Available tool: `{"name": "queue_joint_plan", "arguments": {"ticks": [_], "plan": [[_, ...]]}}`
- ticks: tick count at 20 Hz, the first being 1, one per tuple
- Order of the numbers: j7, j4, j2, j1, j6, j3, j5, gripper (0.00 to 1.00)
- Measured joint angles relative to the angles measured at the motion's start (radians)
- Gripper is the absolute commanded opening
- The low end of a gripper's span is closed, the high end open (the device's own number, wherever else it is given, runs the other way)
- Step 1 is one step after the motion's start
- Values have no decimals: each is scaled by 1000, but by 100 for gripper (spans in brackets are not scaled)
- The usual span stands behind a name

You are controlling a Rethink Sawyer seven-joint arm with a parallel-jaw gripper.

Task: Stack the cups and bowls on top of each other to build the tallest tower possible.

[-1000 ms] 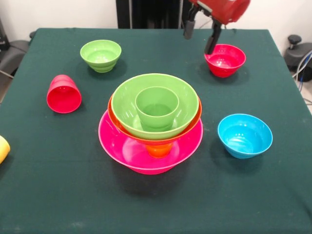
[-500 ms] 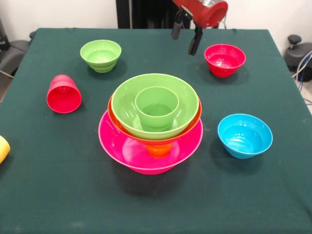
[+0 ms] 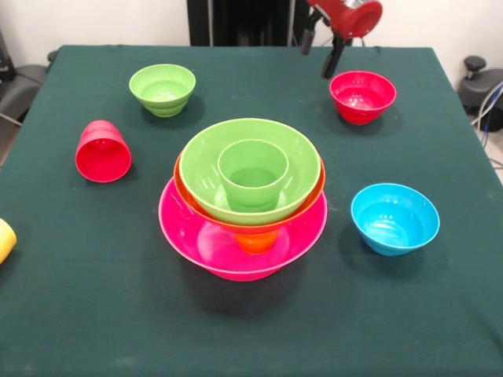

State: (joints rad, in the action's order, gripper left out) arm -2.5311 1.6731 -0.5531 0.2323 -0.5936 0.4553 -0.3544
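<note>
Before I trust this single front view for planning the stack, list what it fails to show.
- Glossy yellow plastic cup: cut off by the left edge; only a sliver shows.
- Orange plastic cup in the very large pink plastic bowl: mostly hidden under the large orange plastic bowl, so how it stands is unclear.
- Large orange bowl: only its rim shows around the large green plastic bowl.
- Red and black arm above the gripper: cut off by the top edge.

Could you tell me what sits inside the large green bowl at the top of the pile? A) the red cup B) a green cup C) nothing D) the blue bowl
B: a green cup stands upright in the large green bowl.
</note>
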Motion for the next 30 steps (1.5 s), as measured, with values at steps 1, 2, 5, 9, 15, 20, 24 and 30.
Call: {"name": "queue_joint_plan", "arguments": {"ticks": [1, 2, 5, 9, 15, 20, 24, 30], "plan": [[-10, 17, -2, 7, 6, 1, -5, 100], [-15, 28, -4, 11, 10, 2, -8, 100], [-44, 95, -17, 26, 38, 9, -23, 100], [-62, 145, -25, 29, 61, 20, -36, 100], [-90, 219, -22, 28, 121, 32, -71, 100], [-113, 263, -13, 28, 172, 32, -113, 100], [-134, 276, -1, 38, 193, 32, -149, 100], [-176, 276, 33, 65, 213, 32, -209, 100]]}}
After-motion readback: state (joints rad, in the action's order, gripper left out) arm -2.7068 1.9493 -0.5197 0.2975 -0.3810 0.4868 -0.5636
